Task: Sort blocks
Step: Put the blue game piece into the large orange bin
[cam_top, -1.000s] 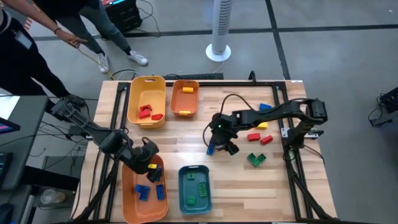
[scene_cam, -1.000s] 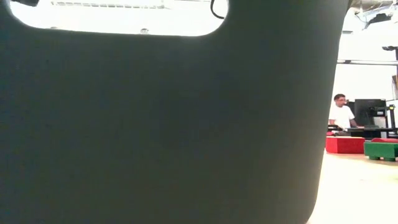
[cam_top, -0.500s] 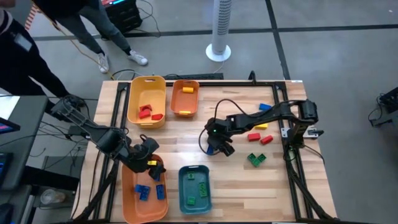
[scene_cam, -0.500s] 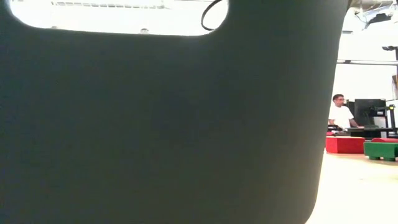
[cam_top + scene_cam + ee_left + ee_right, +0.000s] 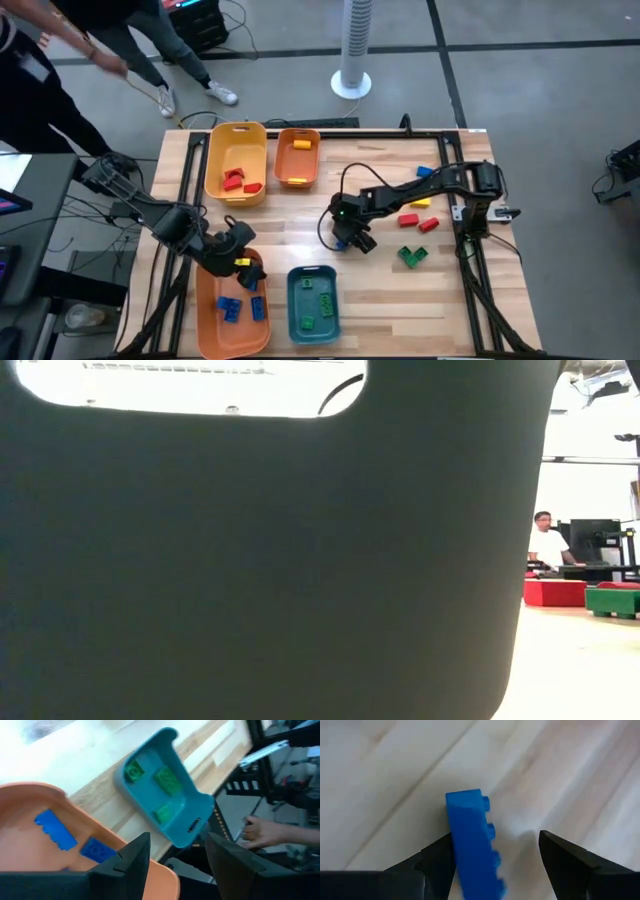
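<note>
The right hand hangs low over the middle of the surface, fingers spread apart, with a blue block standing on edge between them. The block lies against one finger and clear of the other, so nothing grips it. The left hand is above the orange bin at the surface's front left corner, fingers parted and empty; that bin holds blue blocks. Next to it, the teal bin on the front edge holds green blocks. At the back edge, a yellow bin has red blocks, and a small orange bin yellow ones. Loose red, yellow, green and blue blocks lie toward the right edge. A dark shape fills most of the low view.
</note>
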